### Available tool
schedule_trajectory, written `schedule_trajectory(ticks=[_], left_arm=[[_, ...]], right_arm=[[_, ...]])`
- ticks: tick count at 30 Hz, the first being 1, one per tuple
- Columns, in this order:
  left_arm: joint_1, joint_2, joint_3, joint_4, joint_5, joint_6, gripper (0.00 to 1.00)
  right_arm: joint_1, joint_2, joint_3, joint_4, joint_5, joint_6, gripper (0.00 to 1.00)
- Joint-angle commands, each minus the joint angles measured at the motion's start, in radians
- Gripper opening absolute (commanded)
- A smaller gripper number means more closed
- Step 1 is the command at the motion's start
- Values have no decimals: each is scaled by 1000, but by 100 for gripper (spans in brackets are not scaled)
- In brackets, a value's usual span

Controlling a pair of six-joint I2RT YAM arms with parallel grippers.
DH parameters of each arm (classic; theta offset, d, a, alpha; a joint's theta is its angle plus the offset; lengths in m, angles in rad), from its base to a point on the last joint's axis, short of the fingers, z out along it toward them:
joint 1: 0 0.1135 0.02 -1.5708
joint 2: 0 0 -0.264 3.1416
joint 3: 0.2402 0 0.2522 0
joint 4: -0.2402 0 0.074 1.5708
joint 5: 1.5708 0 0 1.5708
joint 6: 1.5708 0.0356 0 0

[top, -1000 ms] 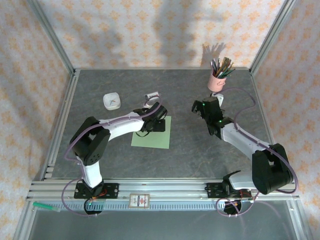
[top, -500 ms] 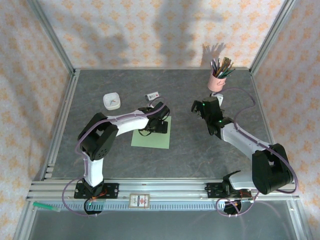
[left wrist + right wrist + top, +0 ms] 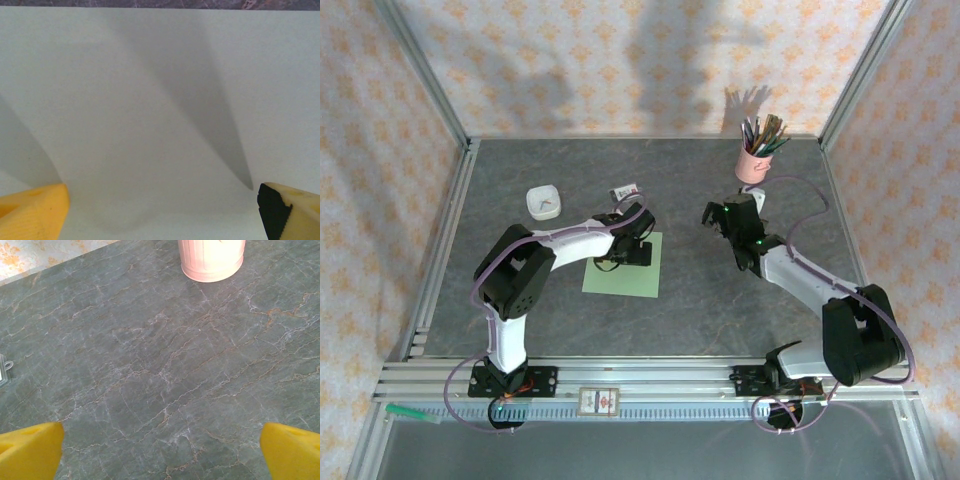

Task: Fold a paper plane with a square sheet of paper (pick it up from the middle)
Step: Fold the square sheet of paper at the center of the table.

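The square sheet of paper (image 3: pixel 628 275) is pale green and lies flat on the grey marbled table, left of centre. My left gripper (image 3: pixel 623 258) points down over the sheet's upper middle. In the left wrist view the paper (image 3: pixel 150 100) spreads wide, and my left gripper (image 3: pixel 162 215) stands open just above it, with one yellow fingertip (image 3: pixel 35 210) at each lower corner and nothing between them. My right gripper (image 3: pixel 718 216) hovers open over bare table right of the sheet. Its jaws (image 3: pixel 162 450) are spread wide and empty.
A pink pencil cup (image 3: pixel 754 165) full of pencils stands at the back right, also seen ahead of the right gripper as the cup's base (image 3: pixel 212 260). A white square clock (image 3: pixel 543 203) and a small printed card (image 3: pixel 625 189) lie behind the sheet. Metal frame rails border the table.
The left arm's elbow has swung in toward the table and its gripper has settled slightly lower over the sheet. The right arm has barely moved.
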Motion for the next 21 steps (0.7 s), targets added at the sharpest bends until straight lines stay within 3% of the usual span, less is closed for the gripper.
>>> schedule_trajectory(ticks=[1, 21], left_arm=[[-1, 18, -10, 1, 23, 21, 100], [-30, 76, -45, 5, -19, -6, 100]], right_arm=[[-5, 7, 2, 15, 7, -17, 100], [-6, 36, 9, 15, 12, -16, 100]])
